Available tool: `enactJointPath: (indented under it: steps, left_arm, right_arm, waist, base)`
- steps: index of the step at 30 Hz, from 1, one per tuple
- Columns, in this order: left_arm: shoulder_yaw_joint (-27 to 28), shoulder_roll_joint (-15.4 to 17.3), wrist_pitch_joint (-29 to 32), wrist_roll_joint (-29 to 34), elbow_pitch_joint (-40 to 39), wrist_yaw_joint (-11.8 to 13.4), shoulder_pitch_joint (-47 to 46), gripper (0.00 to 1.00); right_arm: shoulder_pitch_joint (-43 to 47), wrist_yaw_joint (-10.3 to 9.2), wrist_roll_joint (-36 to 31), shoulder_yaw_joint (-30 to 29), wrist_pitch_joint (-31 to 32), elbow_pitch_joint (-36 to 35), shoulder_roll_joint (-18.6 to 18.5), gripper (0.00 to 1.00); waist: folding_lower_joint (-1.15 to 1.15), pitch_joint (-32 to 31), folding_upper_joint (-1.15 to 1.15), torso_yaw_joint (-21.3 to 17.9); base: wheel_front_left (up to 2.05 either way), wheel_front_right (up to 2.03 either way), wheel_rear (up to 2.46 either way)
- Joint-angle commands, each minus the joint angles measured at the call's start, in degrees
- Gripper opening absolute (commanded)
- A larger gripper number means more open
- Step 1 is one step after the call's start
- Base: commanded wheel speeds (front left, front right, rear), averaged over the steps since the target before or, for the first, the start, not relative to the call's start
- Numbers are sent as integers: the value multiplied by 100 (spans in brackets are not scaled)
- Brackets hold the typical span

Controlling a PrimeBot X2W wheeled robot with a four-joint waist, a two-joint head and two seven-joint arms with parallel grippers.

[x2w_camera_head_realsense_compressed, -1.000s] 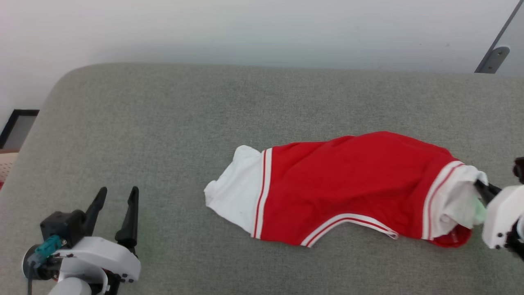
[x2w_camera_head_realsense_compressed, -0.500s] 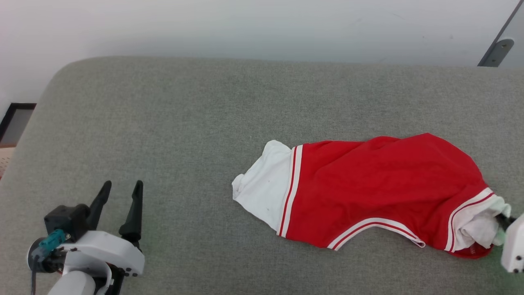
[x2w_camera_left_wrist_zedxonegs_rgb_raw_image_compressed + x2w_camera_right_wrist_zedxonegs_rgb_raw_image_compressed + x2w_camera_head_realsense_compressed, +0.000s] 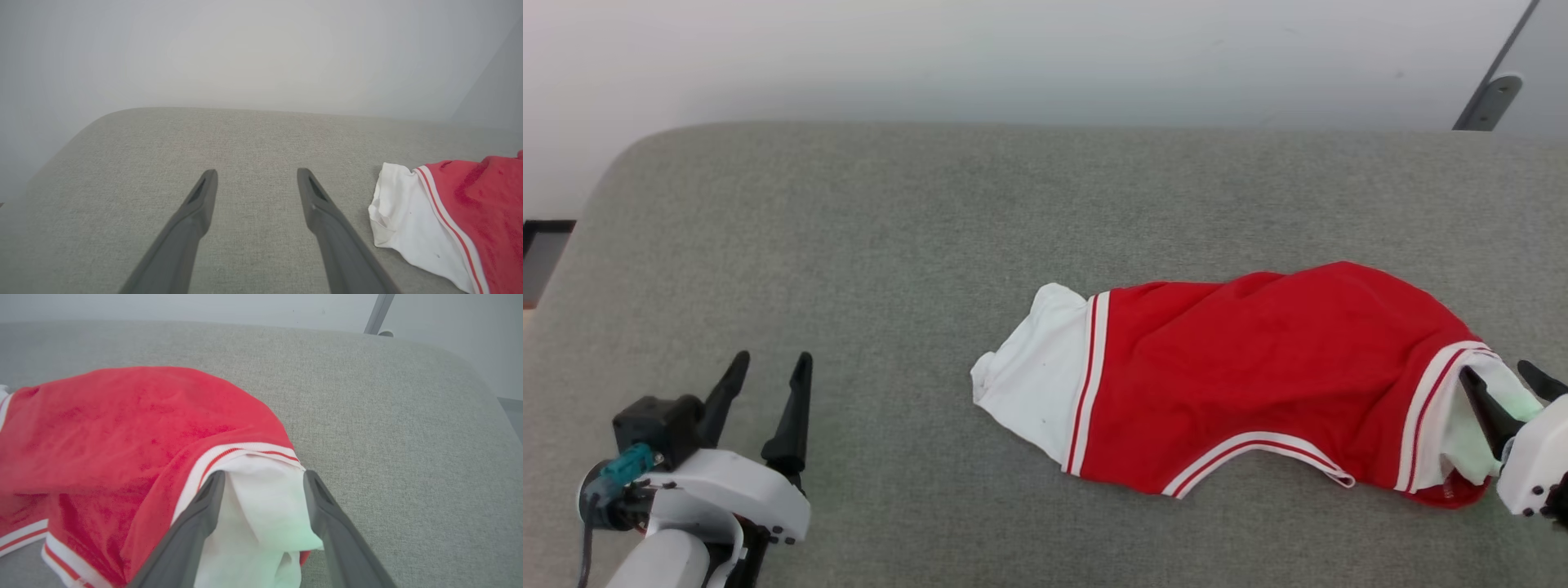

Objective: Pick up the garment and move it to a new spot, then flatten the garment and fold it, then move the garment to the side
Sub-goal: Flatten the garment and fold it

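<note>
The garment (image 3: 1258, 367) lies on the cushion (image 3: 849, 245) — right gripper (image 3: 1494, 369) fingers wide astride its white sleeve (image 3: 261, 506) (left gripper (image 3: 773, 357) fingers wide too).

The left gripper (image 3: 774, 359) and the right gripper (image 3: 1494, 371) have long dark pointed fingers (image 3: 788, 416) on white shells (image 3: 727, 494) with dark screws (image 3: 1534, 491). By the left one are a black block (image 3: 658, 425), a teal plug (image 3: 625, 479) and a dark cable (image 3: 587, 555).

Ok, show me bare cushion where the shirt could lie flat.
Widest: cushion between the left pincer and the garment, up to the far edge. Also a strip behind the garment. Crowded at right, where the right pincer straddles it.
</note>
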Motion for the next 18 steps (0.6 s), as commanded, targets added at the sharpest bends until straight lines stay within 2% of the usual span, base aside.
enactJointPath:
  steps: [1,10,18]
  left_arm:
    - [-22,38,37,-44,-17,-45,-51,100]
    - [-242,191,689,-173,-153,-310,-276,100]
    - [-509,266,1520,-353,-62,-619,-780,100]
  right_arm:
    - [139,-8,-15,-66,-91,-126,75,100]
    - [690,-8,-329,-440,-689,-940,418,100]
    - [970,-8,-780,-805,-1370,-1377,895,100]
  waist:
    - [0,-52,0,-67]
    - [0,-264,0,-338]
    - [0,-334,0,-613]
  base:
    - [0,0,0]
    - [0,0,0]
    - [0,0,0]
